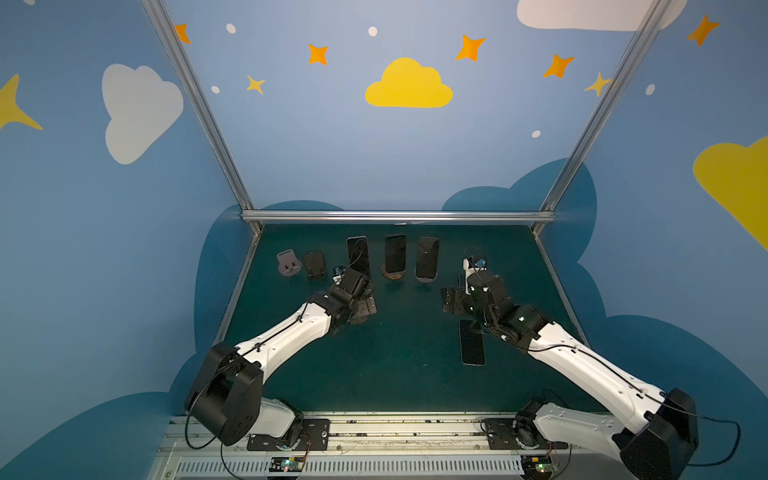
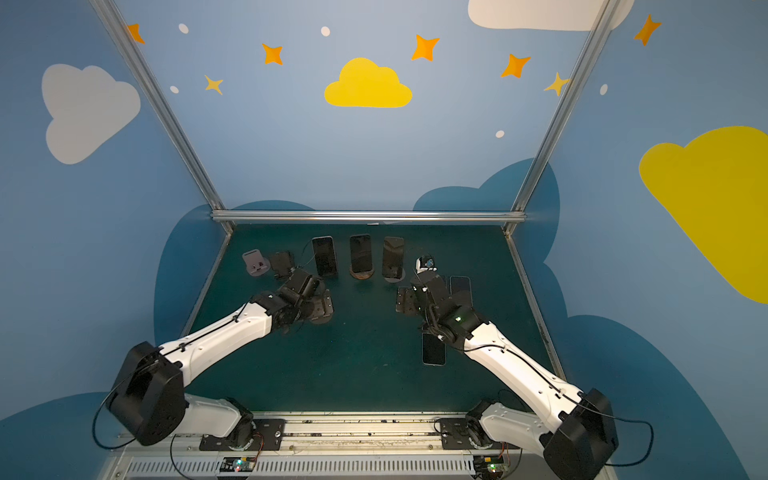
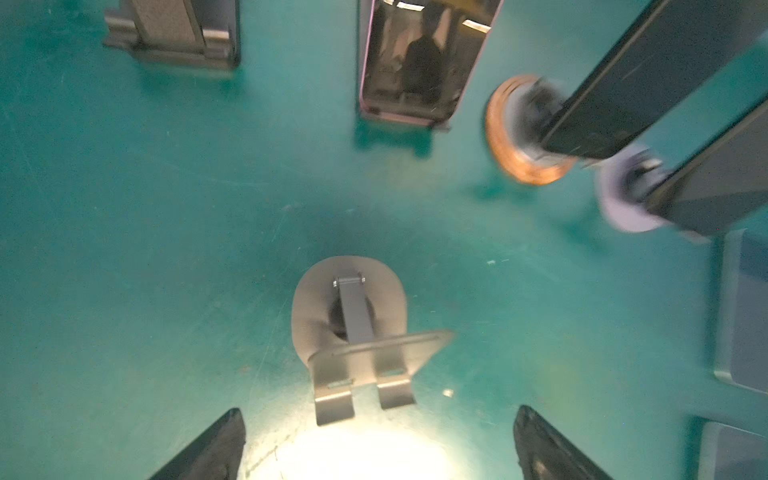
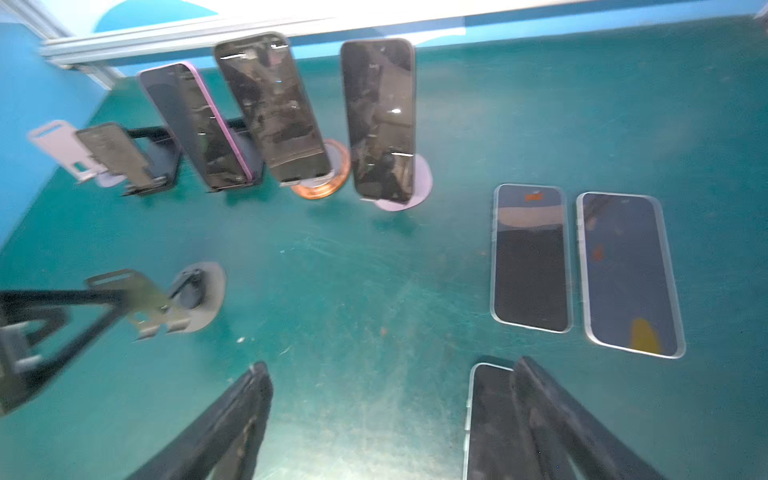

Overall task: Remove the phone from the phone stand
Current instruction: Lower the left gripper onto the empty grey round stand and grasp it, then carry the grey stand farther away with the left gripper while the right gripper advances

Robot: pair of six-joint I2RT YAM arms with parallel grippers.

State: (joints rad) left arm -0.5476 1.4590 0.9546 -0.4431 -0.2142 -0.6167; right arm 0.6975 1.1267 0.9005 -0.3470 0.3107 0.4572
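Observation:
Three phones stand on phone stands along the back: a pink-cased phone (image 1: 358, 255), a phone (image 1: 395, 253) on a copper round stand (image 4: 332, 183), and a phone (image 1: 427, 257) on a lavender round stand (image 4: 422, 183). My left gripper (image 3: 380, 440) is open above an empty grey metal stand (image 3: 353, 324), with nothing between its fingers. My right gripper (image 4: 390, 415) is open over the mat. A phone (image 4: 490, 415) lies flat on the table, partly under one right finger (image 4: 552, 415). In a top view that flat phone (image 1: 471, 343) lies in front of the right wrist.
Two more phones (image 4: 530, 257) (image 4: 627, 274) lie flat side by side on the right. An empty lavender stand (image 1: 288, 262) and an empty black stand (image 1: 314, 265) sit at the back left. A metal rail (image 1: 397, 216) borders the green mat (image 1: 395, 374) at the back.

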